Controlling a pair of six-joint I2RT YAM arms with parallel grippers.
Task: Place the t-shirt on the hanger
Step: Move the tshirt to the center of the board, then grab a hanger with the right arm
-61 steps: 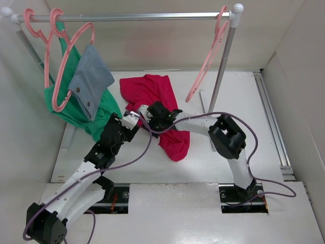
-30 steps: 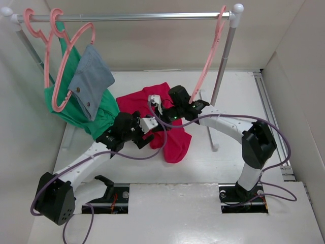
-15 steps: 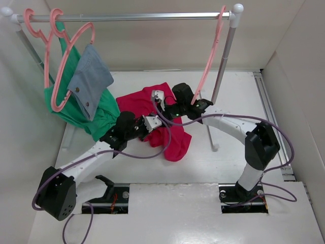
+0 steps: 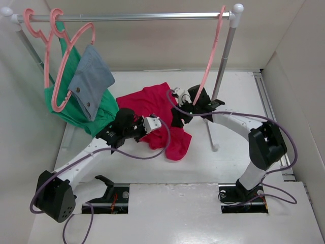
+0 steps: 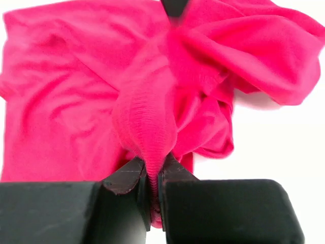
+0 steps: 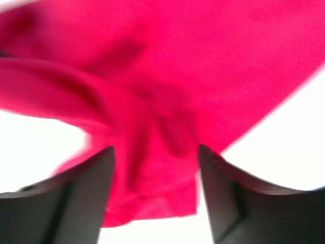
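Note:
The crimson t-shirt (image 4: 147, 101) lies crumpled on the white table, one part trailing toward the near side. My left gripper (image 4: 152, 123) is shut on a ribbed fold of the t-shirt (image 5: 147, 117), the cloth pinched between its fingertips (image 5: 129, 175) in the left wrist view. My right gripper (image 4: 176, 116) stands open just over the t-shirt's right part. In the right wrist view the t-shirt (image 6: 177, 76) fills the space in front of the spread right gripper (image 6: 155, 162), and I cannot tell whether the fingers touch it. The empty pink hanger (image 4: 208, 66) hangs at the rail's right end, right above the right wrist.
A metal rail (image 4: 132, 17) spans the back on two posts, the right post (image 4: 223, 66) beside the right arm. Its foot bar (image 4: 209, 129) lies on the table. At the left, pink hangers (image 4: 56, 46) carry a green garment (image 4: 76, 109) and a grey-blue cloth (image 4: 91, 76). Walls close in on both sides.
The left gripper has shut on a fold of the t-shirt. The right gripper has opened, let the cloth go and shifted right, toward the post.

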